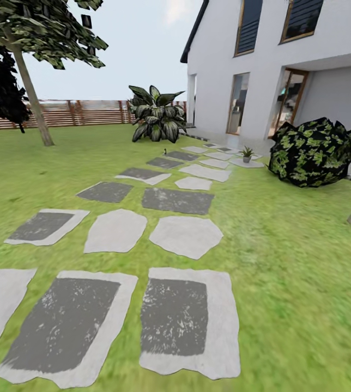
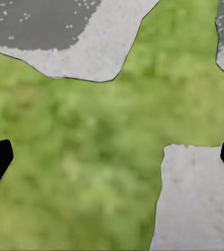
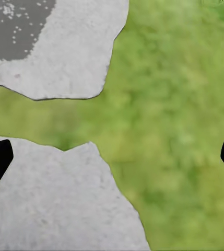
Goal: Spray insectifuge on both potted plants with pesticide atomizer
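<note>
Atomizer (image 1: 165,151): tiny dark speck far up the stone path (image 1: 176,201), before the striped shrub (image 1: 156,114). Probably light, slick, easily toppled; best pinched around mid-body. Left pincer (image 2: 112,159) and right pincer (image 3: 112,159) both spread wide, empty, over grass.

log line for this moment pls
phase: approaching | left gripper: open, empty | right gripper: open, empty | potted plant: far ahead on stepping stones
</note>
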You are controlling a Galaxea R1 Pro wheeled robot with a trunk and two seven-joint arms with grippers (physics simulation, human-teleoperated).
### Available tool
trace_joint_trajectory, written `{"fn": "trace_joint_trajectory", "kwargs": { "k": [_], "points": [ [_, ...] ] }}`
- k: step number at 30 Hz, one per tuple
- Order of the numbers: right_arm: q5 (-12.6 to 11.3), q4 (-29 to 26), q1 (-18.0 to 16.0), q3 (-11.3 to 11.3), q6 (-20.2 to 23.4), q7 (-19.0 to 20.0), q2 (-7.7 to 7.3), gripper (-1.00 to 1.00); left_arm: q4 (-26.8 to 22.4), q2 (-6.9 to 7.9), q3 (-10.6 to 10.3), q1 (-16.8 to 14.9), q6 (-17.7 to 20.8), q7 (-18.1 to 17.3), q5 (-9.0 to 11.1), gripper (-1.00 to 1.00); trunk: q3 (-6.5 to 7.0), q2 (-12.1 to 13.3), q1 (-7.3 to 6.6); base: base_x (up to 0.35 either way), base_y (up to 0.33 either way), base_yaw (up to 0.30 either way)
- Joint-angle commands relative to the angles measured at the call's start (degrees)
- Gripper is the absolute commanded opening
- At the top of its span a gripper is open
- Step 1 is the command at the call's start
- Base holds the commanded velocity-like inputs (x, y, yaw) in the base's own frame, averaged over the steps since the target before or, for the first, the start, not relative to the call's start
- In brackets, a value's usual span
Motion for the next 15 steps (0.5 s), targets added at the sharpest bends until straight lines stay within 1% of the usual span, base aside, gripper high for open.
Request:
{"fn": "trace_joint_trajectory", "kwargs": {
  "k": [1,3,6,15],
  "points": [
    [0.0,0.0,0.0,0.0,-0.2,0.0,0.01,1.00,0.0,-0.01,0.2,0.0,-0.2,0.0,-0.1,1.00,-0.05,0.0,0.03,0.337,0.121,-0.219],
    [0.0,0.0,0.0,0.0,-0.2,0.0,0.01,1.00,0.0,-0.01,0.2,0.0,-0.2,0.0,-0.1,1.00,-0.05,0.0,0.03,0.337,0.121,-0.132],
    [0.0,0.0,0.0,0.0,-0.2,0.0,0.01,1.00,0.0,0.00,0.2,0.0,-0.2,0.0,-0.1,1.00,-0.05,0.0,0.03,0.337,0.121,-0.054],
    [0.0,0.0,0.0,0.0,-0.2,0.0,0.01,1.00,0.0,-0.01,0.2,0.0,-0.2,0.0,-0.1,1.00,-0.05,0.0,0.03,0.337,0.121,-0.009]
  ]
}}
